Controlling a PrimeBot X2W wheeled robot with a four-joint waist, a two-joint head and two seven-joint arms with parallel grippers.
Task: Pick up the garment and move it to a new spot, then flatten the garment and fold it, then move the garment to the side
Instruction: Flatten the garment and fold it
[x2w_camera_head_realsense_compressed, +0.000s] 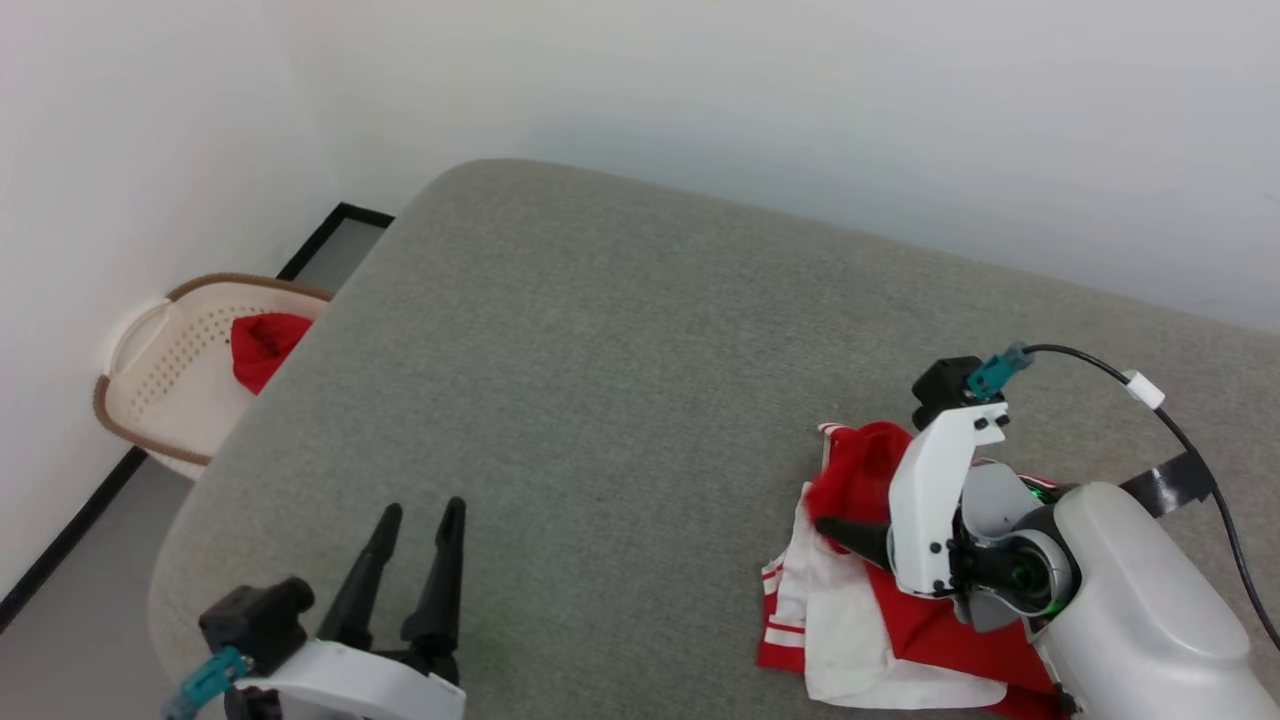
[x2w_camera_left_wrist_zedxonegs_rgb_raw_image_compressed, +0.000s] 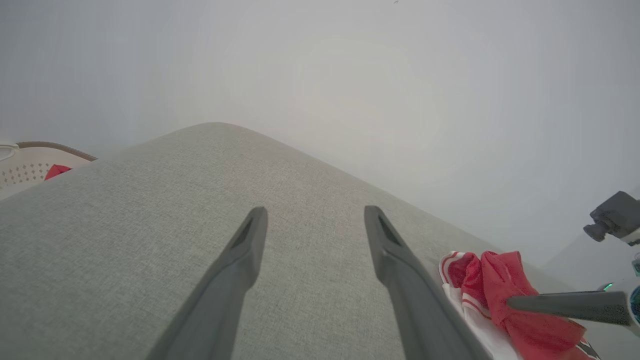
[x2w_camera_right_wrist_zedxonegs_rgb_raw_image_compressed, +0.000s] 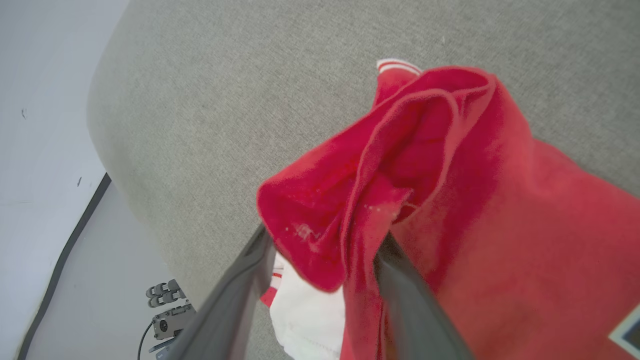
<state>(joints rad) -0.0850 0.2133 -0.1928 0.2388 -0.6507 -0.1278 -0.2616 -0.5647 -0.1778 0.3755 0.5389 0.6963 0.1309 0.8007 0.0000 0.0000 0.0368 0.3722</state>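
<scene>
Fingers (x2w_camera_head_realsense_compressed: 442, 570) of the left gripper (x2w_camera_head_realsense_compressed: 423, 508) rise at the near lower left of the head view. They are spread wide with nothing between them, over bare grey cushion (x2w_camera_head_realsense_compressed: 600, 380). At the near right, the right arm's pale forearm (x2w_camera_head_realsense_compressed: 1140, 600) reaches over the garment (x2w_camera_head_realsense_compressed: 850, 620), which lies crumpled near the cushion's front right. It shows red cloth, a white sleeve and red-striped white trim. In the right wrist view the right gripper (x2w_camera_right_wrist_zedxonegs_rgb_raw_image_compressed: 325, 240) has its two dark fingers standing well apart. A loose red fold of the garment droops between and over their tips, and nothing looks pinched. The rest of the shirt rests on the cushion, with one striped cuff poking out on its far side. Past the cushion's rounded left corner a pale perforated basket (x2w_camera_head_realsense_compressed: 165, 385) with a brown rim stands on the floor against the white wall (x2w_camera_head_realsense_compressed: 700, 90). A small red cloth (x2w_camera_head_realsense_compressed: 262, 345) lies inside it.
</scene>
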